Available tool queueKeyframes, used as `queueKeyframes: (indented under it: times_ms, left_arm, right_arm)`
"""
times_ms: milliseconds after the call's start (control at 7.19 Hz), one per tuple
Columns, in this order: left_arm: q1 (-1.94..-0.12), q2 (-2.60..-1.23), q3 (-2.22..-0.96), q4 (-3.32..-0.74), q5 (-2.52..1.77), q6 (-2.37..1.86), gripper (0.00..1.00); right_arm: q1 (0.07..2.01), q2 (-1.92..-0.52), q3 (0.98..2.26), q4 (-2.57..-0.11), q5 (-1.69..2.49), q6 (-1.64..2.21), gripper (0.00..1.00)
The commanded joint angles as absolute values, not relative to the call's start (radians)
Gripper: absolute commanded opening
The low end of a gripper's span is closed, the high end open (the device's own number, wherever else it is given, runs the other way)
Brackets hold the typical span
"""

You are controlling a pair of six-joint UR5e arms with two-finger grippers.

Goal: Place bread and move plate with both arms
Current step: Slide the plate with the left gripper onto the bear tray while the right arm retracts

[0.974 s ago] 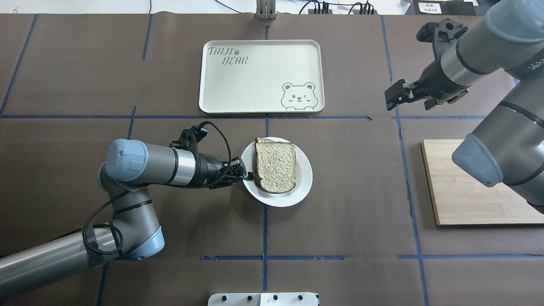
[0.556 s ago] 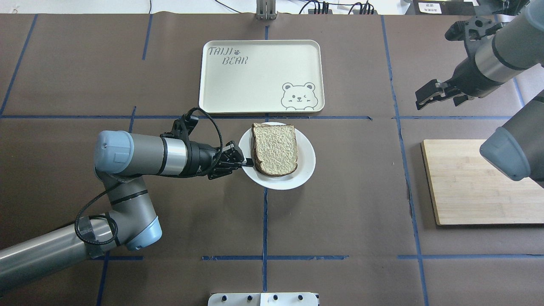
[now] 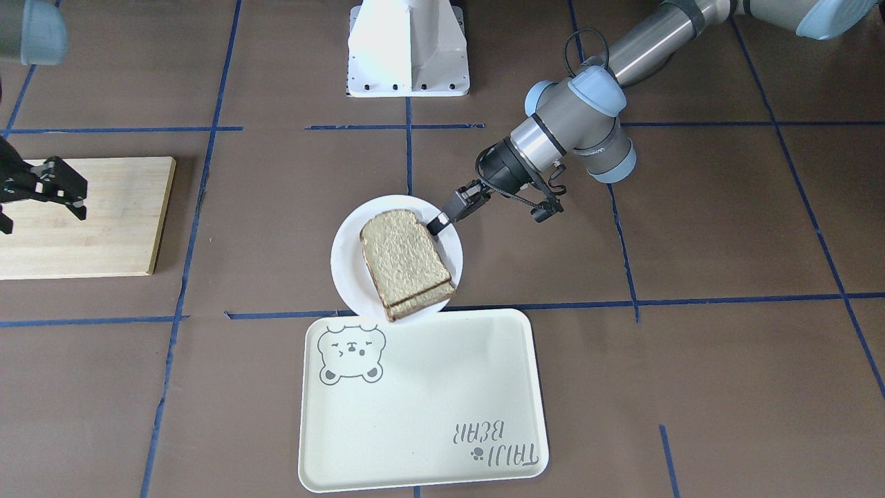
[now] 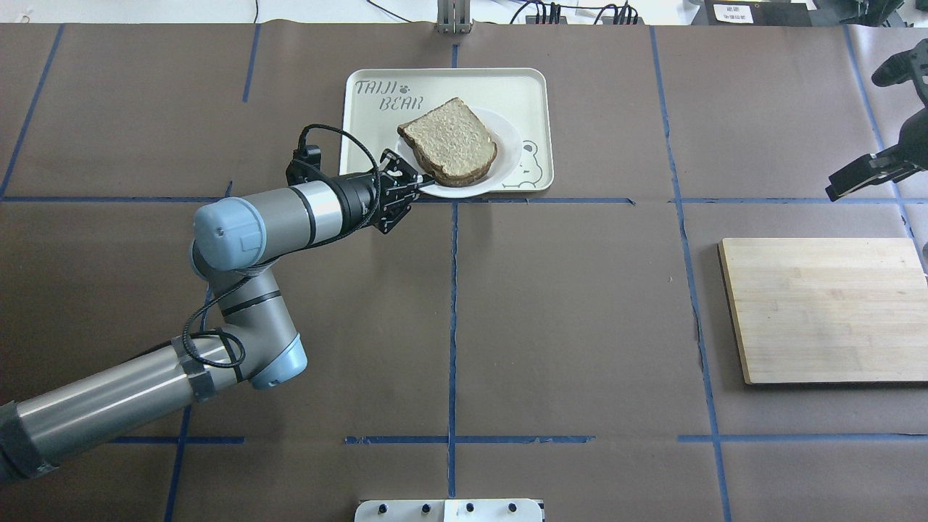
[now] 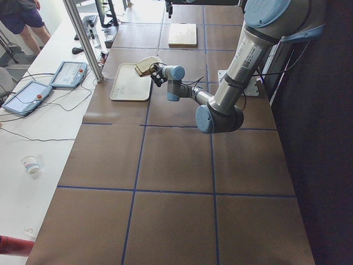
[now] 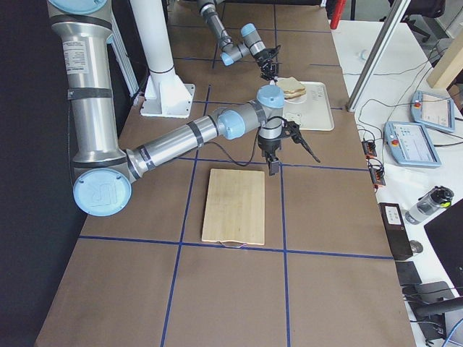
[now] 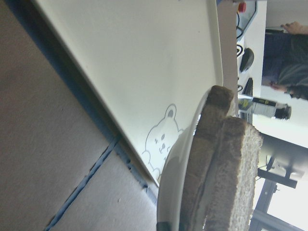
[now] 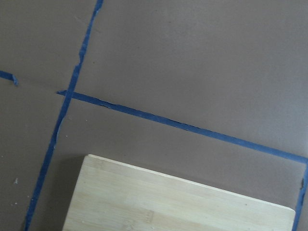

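Note:
My left gripper [image 4: 423,190] is shut on the near rim of the white plate [image 4: 509,156] and holds it raised and tilted over the near edge of the tray. The bread [image 4: 449,141] lies on the plate and looks two slices thick. In the front-facing view the left gripper [image 3: 437,225] pinches the plate [image 3: 346,257], and the bread [image 3: 404,259] sits on top. The left wrist view shows the plate rim [image 7: 175,183] and the bread's edge [image 7: 226,173] above the tray's bear drawing. My right gripper [image 4: 848,185] is open and empty at the far right, also seen in the front-facing view [image 3: 43,214].
The cream bear tray [image 4: 377,145] lies at the table's far centre, and shows in the front-facing view [image 3: 415,401]. A wooden cutting board [image 4: 826,312] lies on the right, below the right gripper. The white pedestal [image 3: 408,48] stands at the robot's side.
My left gripper has carried the plate with the bread away from the robot and up, from the table's middle to over the tray. My right arm has drawn back to the right.

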State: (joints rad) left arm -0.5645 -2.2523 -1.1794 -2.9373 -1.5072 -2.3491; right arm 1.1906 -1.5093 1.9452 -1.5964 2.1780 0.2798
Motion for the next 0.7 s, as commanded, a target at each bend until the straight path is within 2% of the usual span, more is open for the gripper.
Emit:
queueKeyframes:
  times_ms: [0,417,556]
  left_arm:
    - [-0.6,-2.403,-0.925,-2.938,-1.414,-2.427,0.0]
    - [-0.612,-2.418,-0.839,-2.93,-1.419,-2.439,0.06]
    - [-0.612,-2.418,-0.847,-2.93,-1.423,-2.431,0.43]
  right_arm:
    - [1.264,-1.554,1.937,-1.595,2.236,0.262,1.0]
    - [1.295,-1.563,1.93,-1.582,2.23,0.259,1.0]
    - [1.299,-1.562,1.928,-1.58,2.23,0.261,1.0]
